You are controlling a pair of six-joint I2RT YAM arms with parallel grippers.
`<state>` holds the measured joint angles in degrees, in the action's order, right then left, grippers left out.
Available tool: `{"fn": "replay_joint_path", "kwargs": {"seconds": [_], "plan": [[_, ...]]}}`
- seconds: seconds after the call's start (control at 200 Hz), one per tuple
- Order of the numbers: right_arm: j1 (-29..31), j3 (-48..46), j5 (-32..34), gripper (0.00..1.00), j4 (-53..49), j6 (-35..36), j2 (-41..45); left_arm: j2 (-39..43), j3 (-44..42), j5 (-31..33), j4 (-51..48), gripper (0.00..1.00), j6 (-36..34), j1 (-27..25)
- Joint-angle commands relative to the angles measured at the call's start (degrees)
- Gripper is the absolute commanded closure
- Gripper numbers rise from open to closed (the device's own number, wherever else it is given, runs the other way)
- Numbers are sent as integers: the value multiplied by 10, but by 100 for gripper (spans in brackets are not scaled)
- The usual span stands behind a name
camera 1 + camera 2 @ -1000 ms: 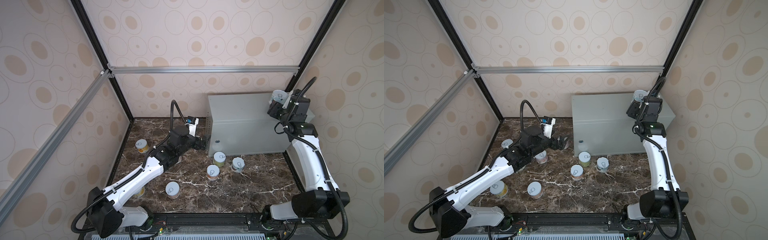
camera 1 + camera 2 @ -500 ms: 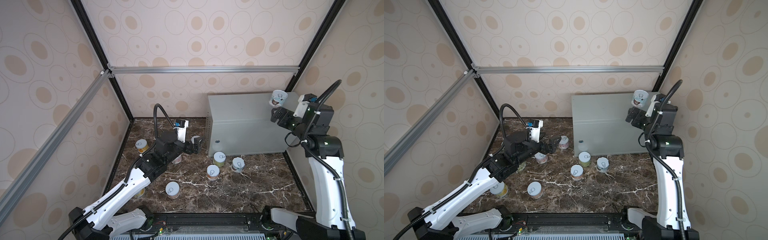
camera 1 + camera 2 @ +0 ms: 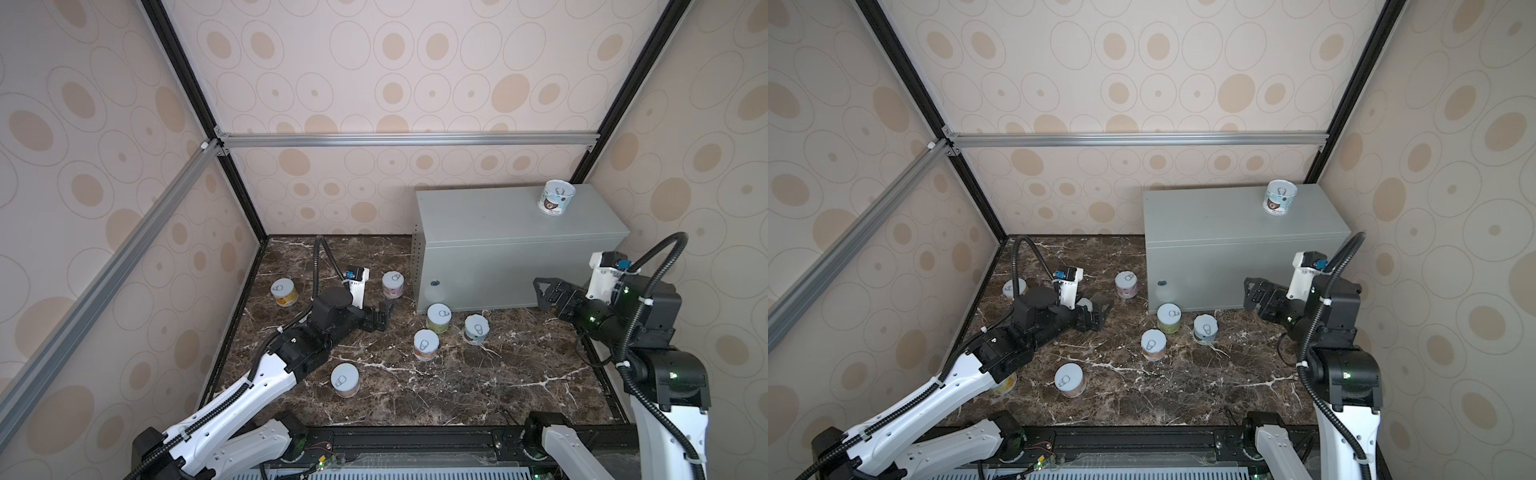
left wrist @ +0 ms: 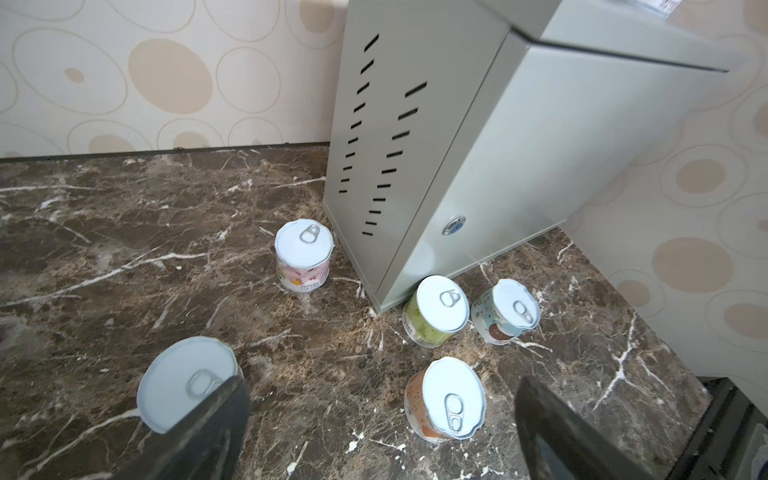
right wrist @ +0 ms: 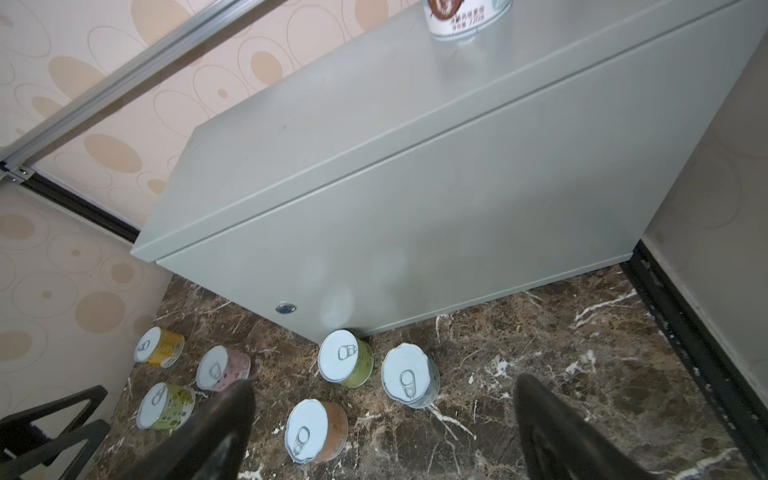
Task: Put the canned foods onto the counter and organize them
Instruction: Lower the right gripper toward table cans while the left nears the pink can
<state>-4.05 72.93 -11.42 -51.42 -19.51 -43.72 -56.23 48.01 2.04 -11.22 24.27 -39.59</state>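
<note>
While the left tool (image 3: 385, 316) and right tool (image 3: 539, 295) gape empty, one tin (image 3: 557, 198) stands near the counter's (image 3: 478, 216) far edge.

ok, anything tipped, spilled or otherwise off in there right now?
Nothing stands out. The one can on the counter stands upright near its far right corner. The cans on the marble floor stand upright too, with no spill or dents visible. Left pincer and right pincer are open, holding nothing.

The light-blue tin (image 5: 467, 16) on the counter (image 5: 374, 124) is cut off at the right wrist view's edge, and in a top view the left arm (image 3: 955, 374) covers most of a pale yellow tin (image 3: 1007, 385).
</note>
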Motion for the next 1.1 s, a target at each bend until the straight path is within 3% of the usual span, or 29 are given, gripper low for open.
{"fn": "replay_joint_path", "kwargs": {"seconds": [0.0,0.22,0.53,0.82,1.095], "plan": [[10,-72,-31,1,-3,-13,33,8,-24,21,13,1,12,3],[59,-207,-15,1,46,-35,73,-13,-85,34,56,1,35,3],[286,-336,169,1,170,-86,-3,-47,-169,41,141,1,76,-2],[293,-416,205,1,322,-120,-88,-86,-215,53,223,1,94,-18],[293,-464,200,1,454,-119,-171,-135,-251,99,332,1,92,-61]]}}
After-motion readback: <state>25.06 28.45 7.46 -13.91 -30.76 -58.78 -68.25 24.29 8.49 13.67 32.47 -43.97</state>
